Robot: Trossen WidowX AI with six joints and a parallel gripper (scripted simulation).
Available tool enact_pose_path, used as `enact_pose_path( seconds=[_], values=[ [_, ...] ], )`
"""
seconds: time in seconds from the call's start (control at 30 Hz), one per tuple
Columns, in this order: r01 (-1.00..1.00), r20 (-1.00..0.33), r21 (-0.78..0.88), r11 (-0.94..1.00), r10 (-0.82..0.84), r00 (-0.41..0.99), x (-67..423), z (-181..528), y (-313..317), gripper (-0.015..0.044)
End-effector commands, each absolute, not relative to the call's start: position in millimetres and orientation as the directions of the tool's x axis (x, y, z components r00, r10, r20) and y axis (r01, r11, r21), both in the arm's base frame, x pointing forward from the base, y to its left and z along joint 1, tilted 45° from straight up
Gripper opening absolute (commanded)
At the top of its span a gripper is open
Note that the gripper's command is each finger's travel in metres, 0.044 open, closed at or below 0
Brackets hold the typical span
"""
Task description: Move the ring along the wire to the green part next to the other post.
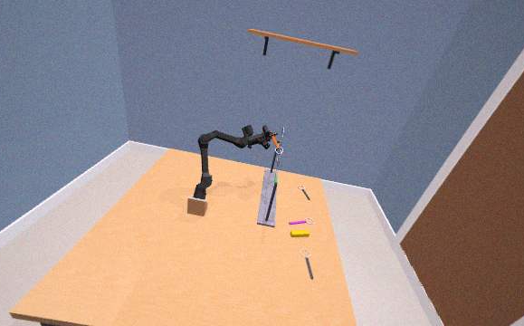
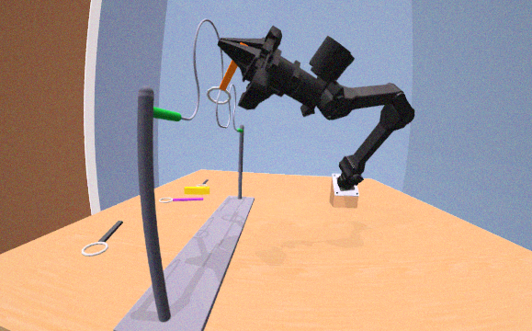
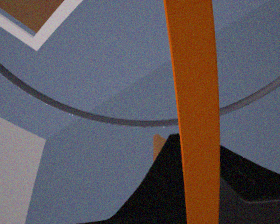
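My gripper (image 2: 233, 44) (image 1: 269, 133) is shut on the upper end of the orange handle (image 2: 228, 74) (image 1: 275, 141) (image 3: 193, 96), high above the table. The ring (image 2: 208, 95) (image 1: 279, 150) hangs below it at the small loops of the thin grey wire (image 2: 195, 60) (image 3: 111, 119), between the two posts. I cannot tell whether ring and wire touch. The near post (image 2: 148, 184) carries a green wire part (image 2: 166, 113). The far post (image 2: 241, 161) carries a small green part (image 2: 240, 131) (image 1: 275, 180). Both posts stand on a grey base strip (image 2: 192, 271) (image 1: 267, 199).
Loose on the table beside the strip lie a dark-handled ring (image 2: 111, 230) (image 1: 309, 269), a purple-handled ring (image 2: 187, 199) (image 1: 297, 222), a yellow block (image 2: 197, 189) (image 1: 300, 233) and another dark-handled ring (image 1: 305, 194). The arm's base (image 2: 345, 195) (image 1: 197, 206) stands on the other side. A wall shelf (image 1: 302, 42) hangs high.
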State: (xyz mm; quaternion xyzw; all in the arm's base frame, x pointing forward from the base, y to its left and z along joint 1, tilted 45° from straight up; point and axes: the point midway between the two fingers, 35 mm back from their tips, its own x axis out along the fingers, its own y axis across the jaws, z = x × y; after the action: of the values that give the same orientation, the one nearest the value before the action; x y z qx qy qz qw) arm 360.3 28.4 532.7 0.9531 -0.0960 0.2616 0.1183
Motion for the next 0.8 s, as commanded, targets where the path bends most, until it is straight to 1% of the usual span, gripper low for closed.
enact_pose_path(
  seconds=[0.0, 0.3, 0.77],
  values=[
    [-0.251, 0.524, 0.186, -0.95, -0.12, 0.843, 360.4, 532.7, 32.8, -0.015],
    [-0.25, 0.523, 0.288, -0.924, -0.067, 0.85, 363.2, 527.6, 53.0, -0.015],
    [-0.24, 0.491, 0.54, -0.807, 0.07, 0.869, 369.1, 506.2, 92.5, -0.015]
  ],
)
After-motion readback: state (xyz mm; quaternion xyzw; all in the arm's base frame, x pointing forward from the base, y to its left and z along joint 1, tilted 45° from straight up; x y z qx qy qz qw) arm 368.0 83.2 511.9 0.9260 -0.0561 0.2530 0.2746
